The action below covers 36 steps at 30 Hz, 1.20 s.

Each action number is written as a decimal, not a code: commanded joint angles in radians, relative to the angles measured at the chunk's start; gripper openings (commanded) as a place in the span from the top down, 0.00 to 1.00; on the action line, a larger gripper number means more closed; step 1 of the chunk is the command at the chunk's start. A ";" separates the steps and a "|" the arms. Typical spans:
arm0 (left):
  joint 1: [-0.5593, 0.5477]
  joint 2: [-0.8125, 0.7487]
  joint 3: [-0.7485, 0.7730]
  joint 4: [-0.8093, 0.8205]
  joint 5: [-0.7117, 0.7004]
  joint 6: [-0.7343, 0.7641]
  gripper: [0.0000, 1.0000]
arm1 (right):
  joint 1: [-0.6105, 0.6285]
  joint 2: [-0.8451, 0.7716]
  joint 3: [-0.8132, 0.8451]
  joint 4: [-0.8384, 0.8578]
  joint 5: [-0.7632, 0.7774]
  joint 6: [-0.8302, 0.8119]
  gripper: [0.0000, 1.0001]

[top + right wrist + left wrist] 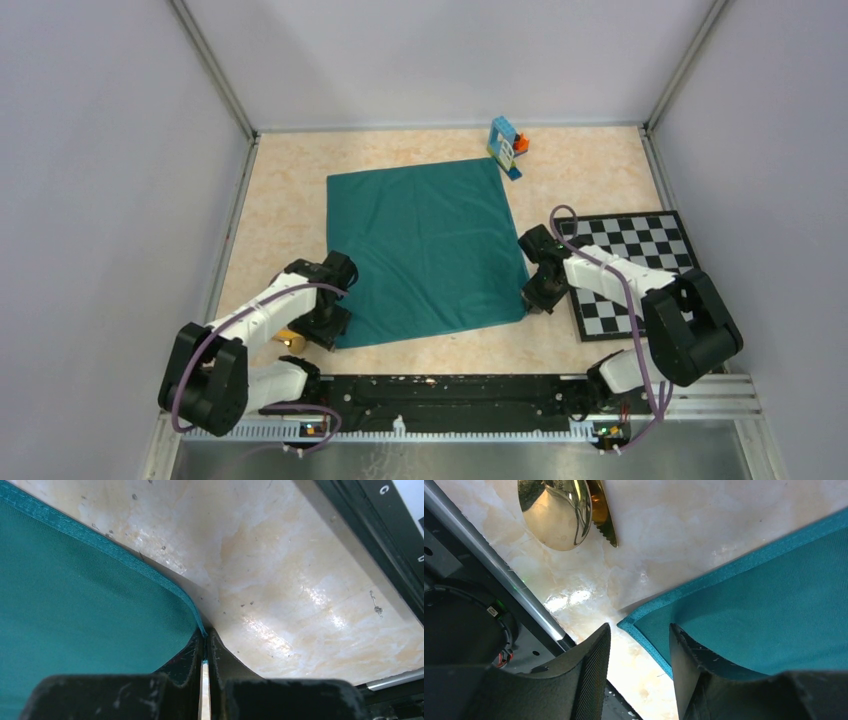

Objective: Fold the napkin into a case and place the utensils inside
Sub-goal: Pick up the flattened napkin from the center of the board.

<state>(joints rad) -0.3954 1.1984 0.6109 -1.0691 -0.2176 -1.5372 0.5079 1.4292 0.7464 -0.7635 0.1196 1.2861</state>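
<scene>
We see a left arm (262,308) and a right arm (612,272), both with white link shells between bulky black joints. A purplish cable (640,345) loops along each. The left gripper (639,625) has black fingers (586,680), finely ribbed and scuffed.

light: bright, even | glare: table (574,597), spoon (555,511) | shadows: soft

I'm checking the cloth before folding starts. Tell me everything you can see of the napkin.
The napkin is a teal-green, roughly square woven cloth with a stitched hem. It lies spread flat and unfolded on the marbled table, slightly skewed. Its near right corner is pinched in the shut right pincer. Its near left corner lies between the open fingers of the left pincer, not yet gripped.
</scene>
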 commanded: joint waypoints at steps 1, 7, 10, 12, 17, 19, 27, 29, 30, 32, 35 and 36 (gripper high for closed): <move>-0.005 0.011 -0.013 0.005 -0.021 -0.060 0.48 | -0.028 -0.012 -0.001 0.028 -0.005 -0.013 1.00; -0.005 0.055 -0.054 0.071 0.008 -0.056 0.41 | -0.042 -0.021 -0.020 0.044 -0.026 -0.016 1.00; -0.005 0.046 -0.093 0.125 0.033 -0.062 0.40 | -0.045 -0.020 -0.027 0.045 -0.040 -0.015 1.00; -0.005 0.041 -0.107 0.134 0.028 -0.074 0.45 | -0.046 -0.024 -0.028 0.044 -0.043 -0.014 1.00; -0.004 0.015 -0.157 0.167 0.054 -0.121 0.52 | -0.046 -0.040 -0.031 0.038 -0.041 0.000 1.00; -0.004 0.008 -0.169 0.170 0.054 -0.139 0.55 | -0.046 -0.045 -0.039 0.039 -0.044 0.008 1.00; -0.003 -0.041 -0.178 0.178 0.025 -0.170 0.83 | -0.046 -0.049 -0.051 0.047 -0.051 0.021 1.00; -0.003 -0.060 -0.175 0.172 0.017 -0.166 0.90 | -0.046 -0.050 -0.048 0.042 -0.043 0.016 1.00; -0.003 -0.070 -0.169 0.163 0.015 -0.164 0.93 | -0.045 -0.050 -0.048 0.040 -0.038 0.011 1.00; -0.003 -0.091 -0.145 0.140 0.014 -0.150 1.00 | -0.047 -0.055 -0.050 0.049 -0.032 -0.004 1.00; -0.003 -0.145 -0.095 0.086 0.013 -0.119 1.00 | -0.047 -0.081 -0.057 0.074 -0.041 -0.063 1.00; -0.003 -0.173 -0.073 0.072 0.008 -0.100 1.00 | -0.046 -0.101 -0.060 0.089 -0.054 -0.097 1.00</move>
<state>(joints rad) -0.3946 1.0740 0.5167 -0.9668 -0.1890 -1.6657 0.4679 1.3884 0.7029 -0.7105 0.0692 1.2701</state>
